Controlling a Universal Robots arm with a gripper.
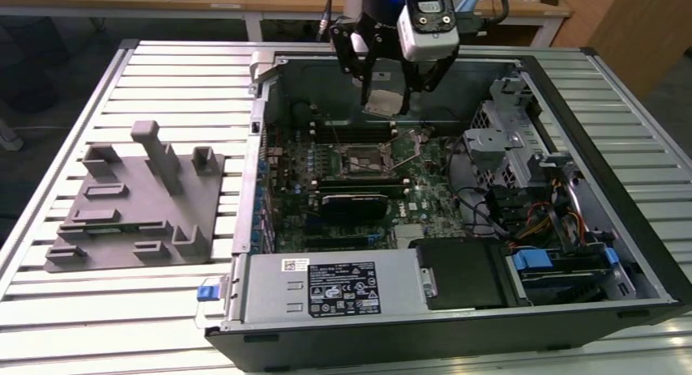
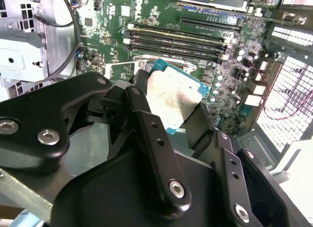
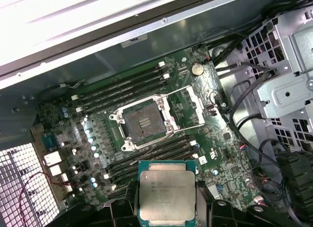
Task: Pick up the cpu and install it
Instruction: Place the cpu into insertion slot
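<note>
The cpu (image 3: 167, 192), a flat square chip with a silvery-beige top and a teal rim, is clamped by its edges between my black fingers (image 2: 146, 124). My gripper (image 1: 386, 95) is shut on it and hangs above the far part of the motherboard inside the open computer case (image 1: 259, 148). The cpu (image 2: 173, 100) faces the board, well above it. The black square socket (image 3: 142, 123) lies bare, its metal frame (image 3: 188, 107) swung up and its thin lever out to one side. In the exterior view the socket (image 1: 362, 158) sits just nearer the camera than the cpu (image 1: 385, 106).
Rows of memory slots (image 3: 122, 87) flank the socket on both sides. Drive cages and cable bundles (image 1: 519, 156) fill the case on the exterior view's right, with the power supply (image 1: 324, 286) at the near end. A grey plastic tray with upright posts (image 1: 135, 205) stands on the slatted table on the exterior view's left.
</note>
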